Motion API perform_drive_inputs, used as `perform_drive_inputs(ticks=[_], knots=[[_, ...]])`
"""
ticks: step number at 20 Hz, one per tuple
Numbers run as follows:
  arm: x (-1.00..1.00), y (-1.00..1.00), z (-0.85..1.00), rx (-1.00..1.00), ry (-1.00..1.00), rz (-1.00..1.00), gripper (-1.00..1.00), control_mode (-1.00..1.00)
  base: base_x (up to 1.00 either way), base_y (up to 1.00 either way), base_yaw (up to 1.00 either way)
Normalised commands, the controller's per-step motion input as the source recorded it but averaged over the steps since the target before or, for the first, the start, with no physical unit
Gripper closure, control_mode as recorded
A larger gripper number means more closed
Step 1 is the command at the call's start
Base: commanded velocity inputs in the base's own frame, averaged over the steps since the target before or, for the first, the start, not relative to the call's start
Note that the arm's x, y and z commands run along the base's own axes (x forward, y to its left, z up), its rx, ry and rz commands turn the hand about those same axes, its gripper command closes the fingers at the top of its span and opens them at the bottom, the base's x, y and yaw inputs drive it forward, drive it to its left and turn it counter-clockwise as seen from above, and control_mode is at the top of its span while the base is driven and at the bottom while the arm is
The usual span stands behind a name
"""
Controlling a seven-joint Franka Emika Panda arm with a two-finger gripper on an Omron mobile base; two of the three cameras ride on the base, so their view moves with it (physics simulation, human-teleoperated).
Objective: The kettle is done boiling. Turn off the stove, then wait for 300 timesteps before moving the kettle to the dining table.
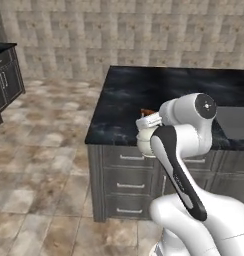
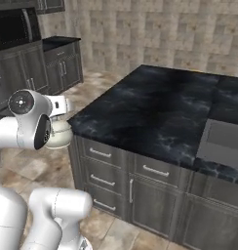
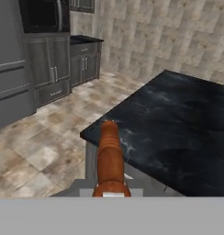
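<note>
White kettle (image 2: 59, 134), red-orange handle (image 3: 109, 156); glossy black, white-veined dining table (image 2: 155, 114); grey drawers (image 1: 126, 180).

both base views look forward and down from behind the arm, sharing the dining table (image 1: 124, 100) (image 2: 155, 112) corner. the hand view sits close above that same corner (image 3: 178, 133).

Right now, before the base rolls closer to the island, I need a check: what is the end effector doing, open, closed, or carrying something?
End effector: closed on the kettle, gripping its red-orange handle beside the dining table.
</note>
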Motion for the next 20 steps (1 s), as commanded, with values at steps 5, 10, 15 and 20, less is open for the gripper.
perform_drive_inputs(ticks=[5, 10, 15, 20], knots=[[0.00, 0.00, 0.00, 0.00, 0.00, 0.00, 1.00, 1.00, 0.68, 0.55, -0.20], [0.00, 0.00, 0.00, 0.00, 0.00, 0.00, 1.00, 1.00, 0.68, 0.59, -0.19], [0.00, 0.00, 0.00, 0.00, 0.00, 0.00, 1.00, 1.00, 0.64, 0.62, -0.23], [0.00, 0.00, 0.00, 0.00, 0.00, 0.00, 1.00, 1.00, 0.53, 0.56, -0.34]])
